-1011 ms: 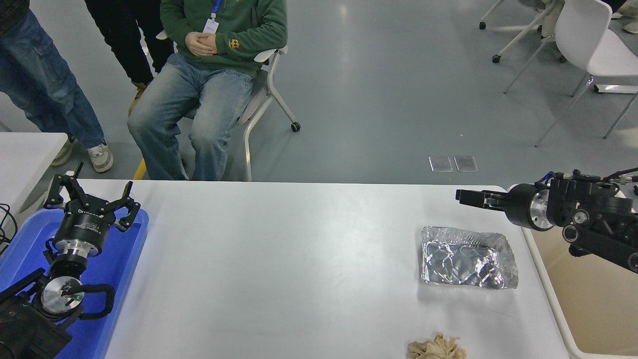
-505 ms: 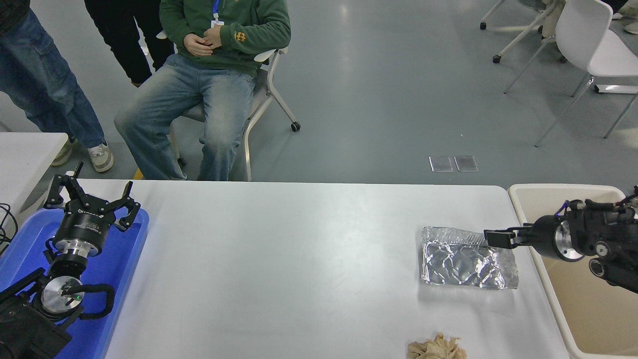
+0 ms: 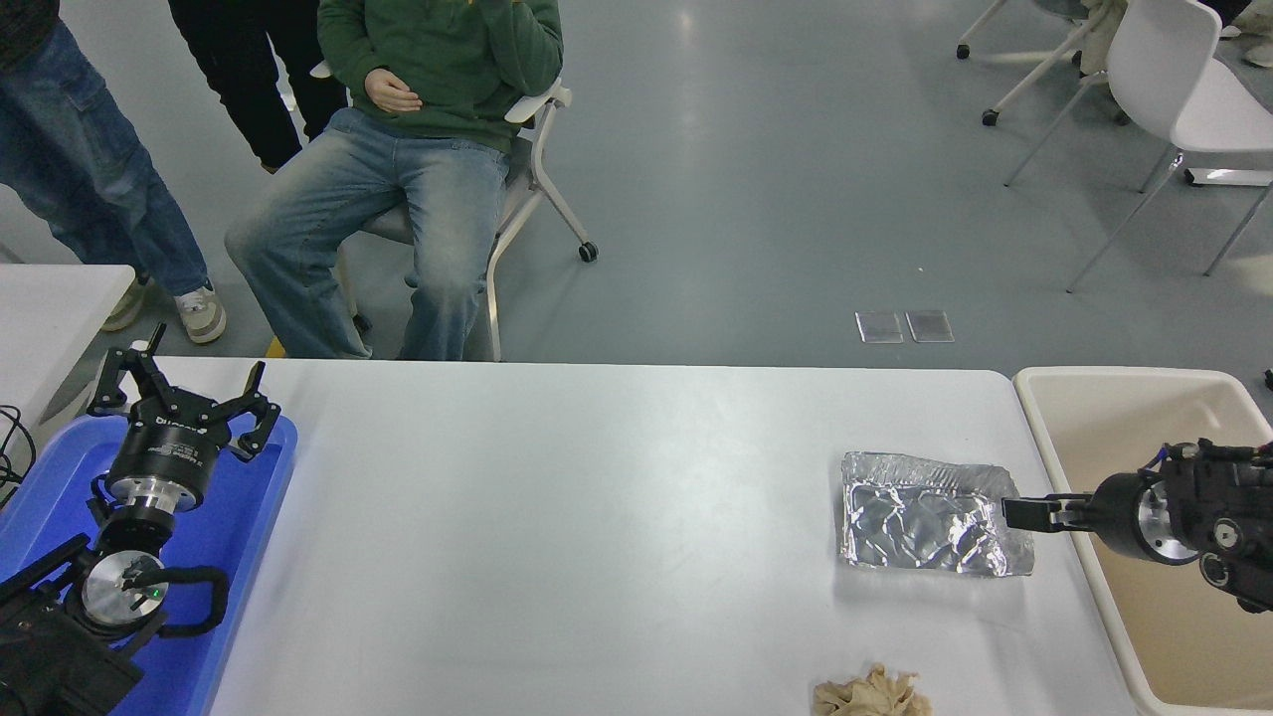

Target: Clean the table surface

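The table surface (image 3: 597, 537) is a wide matte-white top. A crumpled silver foil tray (image 3: 930, 515) lies on it at the right. A wad of crumpled brown paper (image 3: 873, 694) lies at the front edge. My right gripper (image 3: 1024, 514) comes in from the right, low over the table. It points left and its tip is at the foil tray's right edge; I cannot tell whether it touches it. My left gripper (image 3: 184, 393) is parked open and empty over the blue tray at the lower left.
A cream plastic bin (image 3: 1074, 383) stands against the table's right end, under my right arm. A blue tray (image 3: 249, 517) sits at the left end. A corner of a smaller white table (image 3: 50, 298) shows at the left. One person sits and others stand at the far side.
My right gripper has come down and back toward the near right, from above the table's far right corner to the foil tray's right edge. The seated person has shifted hands and legs.
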Robot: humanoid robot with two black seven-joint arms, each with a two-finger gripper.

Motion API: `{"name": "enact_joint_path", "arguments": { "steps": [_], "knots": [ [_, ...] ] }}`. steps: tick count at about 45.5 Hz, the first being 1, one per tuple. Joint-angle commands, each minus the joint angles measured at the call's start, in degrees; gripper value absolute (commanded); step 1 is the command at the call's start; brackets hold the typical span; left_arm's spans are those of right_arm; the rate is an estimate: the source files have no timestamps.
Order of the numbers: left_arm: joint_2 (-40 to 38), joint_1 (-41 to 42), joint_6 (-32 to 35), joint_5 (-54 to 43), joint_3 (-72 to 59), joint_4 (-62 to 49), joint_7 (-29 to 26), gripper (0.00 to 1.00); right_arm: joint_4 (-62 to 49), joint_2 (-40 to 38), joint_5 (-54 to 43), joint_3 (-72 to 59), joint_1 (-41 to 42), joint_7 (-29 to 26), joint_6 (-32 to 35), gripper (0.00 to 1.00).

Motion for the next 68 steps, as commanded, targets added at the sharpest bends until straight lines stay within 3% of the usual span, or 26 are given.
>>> {"name": "enact_joint_path", "arguments": {
  "steps": [1,13,33,39,44,47,50,55,56,68],
  "knots": [
    [0.0,0.0,0.0,0.0,0.0,0.0,0.0,1.0,-1.52,0.98,3.3,0.1,-1.52,-0.13,0.05,0.98],
    [0.0,0.0,0.0,0.0,0.0,0.0,0.0,1.0,-1.52,2.91,5.59,0.19,-2.57,-0.13,-0.04,0.97],
    [0.0,0.0,0.0,0.0,0.0,0.0,0.0,1.0,-5.48,7.13,5.5,0.28,-3.81,-0.13,-0.13,0.86],
    [0.0,0.0,0.0,0.0,0.0,0.0,0.0,1.0,-6.27,7.75,5.5,0.28,-4.16,-0.22,-0.04,0.78],
    [0.0,0.0,0.0,0.0,0.0,0.0,0.0,1.0,-6.71,7.92,5.5,0.28,-4.16,-0.22,0.22,0.68],
    [0.0,0.0,0.0,0.0,0.0,0.0,0.0,1.0,-7.06,7.92,5.5,0.28,-4.07,-0.22,0.48,0.56],
    [0.0,0.0,0.0,0.0,0.0,0.0,0.0,1.0,-7.15,7.92,5.5,0.28,-3.9,-0.39,0.66,0.4],
    [0.0,0.0,0.0,0.0,0.0,0.0,0.0,1.0,-7.24,7.75,5.67,0.46,-3.46,-0.83,1.45,0.03],
    [0.0,0.0,0.0,0.0,0.0,0.0,0.0,1.0,-7.24,7.75,5.85,0.63,-3.37,-0.92,1.8,0.0],
    [0.0,0.0,0.0,0.0,0.0,0.0,0.0,1.0,-6.8,7.4,12.79,2.21,-3.1,-1.27,5.5,0.0]
  ]
}}
